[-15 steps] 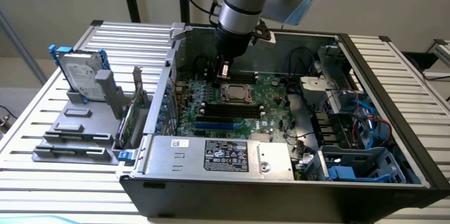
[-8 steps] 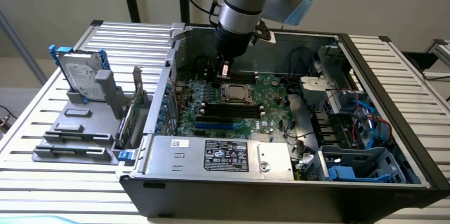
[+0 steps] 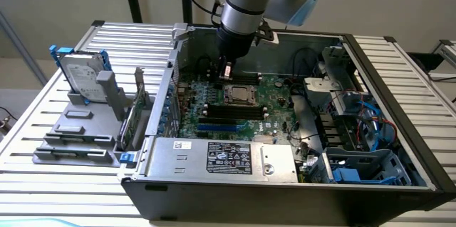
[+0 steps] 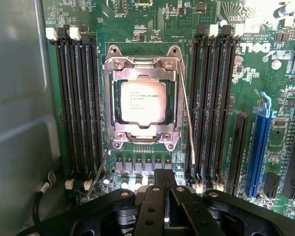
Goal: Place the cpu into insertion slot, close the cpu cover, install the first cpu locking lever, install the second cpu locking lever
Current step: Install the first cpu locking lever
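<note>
Wrist view gives you the relation that matters: the socket point(image 4: 140, 143) lies straight ahead of the claw point(image 4: 164, 173), just past its tips, with only a row of small grey blocks point(image 4: 137, 164) between the two. The claw's fingers are pressed together and nothing is held between them.

The chip point(image 4: 136, 102) sits inside the socket. Its pale printed face shows through the cut-out of the cover point(image 4: 173, 98), which lies flat over it. From that, you can judge the first two steps as done.

Look at the two wire levers next. The first lever point(image 4: 187, 113) runs lengthwise along one side of the socket, between it and a bank of black memory slots point(image 4: 209, 98). Its free end drifts away from the socket and stops on the claw's side of it. The second lever point(image 4: 101, 167) leaves the socket corner on the opposite side, also the claw's side, and slants outward toward the other memory bank point(image 4: 78, 98). Both seem to stand free of their catches, so neither looks locked, though you cannot see the hooks clearly enough to be sure. Each free end lies off to one side of the claw, the first lever's being the nearer.

In the exterior view the claw hangs low inside the open computer case point(image 3: 399, 104), just to the left of the socket.
</note>
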Available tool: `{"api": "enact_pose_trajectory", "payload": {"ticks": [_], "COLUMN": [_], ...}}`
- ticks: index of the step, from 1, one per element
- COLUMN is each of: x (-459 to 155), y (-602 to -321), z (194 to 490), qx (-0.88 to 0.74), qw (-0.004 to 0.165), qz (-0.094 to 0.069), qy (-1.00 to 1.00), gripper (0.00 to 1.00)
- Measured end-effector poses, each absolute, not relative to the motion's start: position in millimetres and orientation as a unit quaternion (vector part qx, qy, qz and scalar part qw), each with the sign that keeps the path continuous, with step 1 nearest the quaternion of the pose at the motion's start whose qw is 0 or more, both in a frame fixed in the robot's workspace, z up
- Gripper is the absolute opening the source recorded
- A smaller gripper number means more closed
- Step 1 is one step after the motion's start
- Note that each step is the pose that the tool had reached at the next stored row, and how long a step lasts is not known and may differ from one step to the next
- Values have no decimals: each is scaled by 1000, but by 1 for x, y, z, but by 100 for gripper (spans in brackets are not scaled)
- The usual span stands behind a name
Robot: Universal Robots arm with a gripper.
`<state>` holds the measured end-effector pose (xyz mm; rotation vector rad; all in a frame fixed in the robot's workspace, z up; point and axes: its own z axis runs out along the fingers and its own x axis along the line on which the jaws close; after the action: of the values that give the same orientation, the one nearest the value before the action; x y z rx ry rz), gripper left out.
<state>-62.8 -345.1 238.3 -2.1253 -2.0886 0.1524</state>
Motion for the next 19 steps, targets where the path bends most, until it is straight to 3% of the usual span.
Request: {"api": "enact_pose_trajectory", "payload": {"ticks": [19], "x": [-89], "y": [-345], "z": [239], "qx": [-753], "qw": [97], "qz": [32], "qy": [-650], "gripper": [11]}}
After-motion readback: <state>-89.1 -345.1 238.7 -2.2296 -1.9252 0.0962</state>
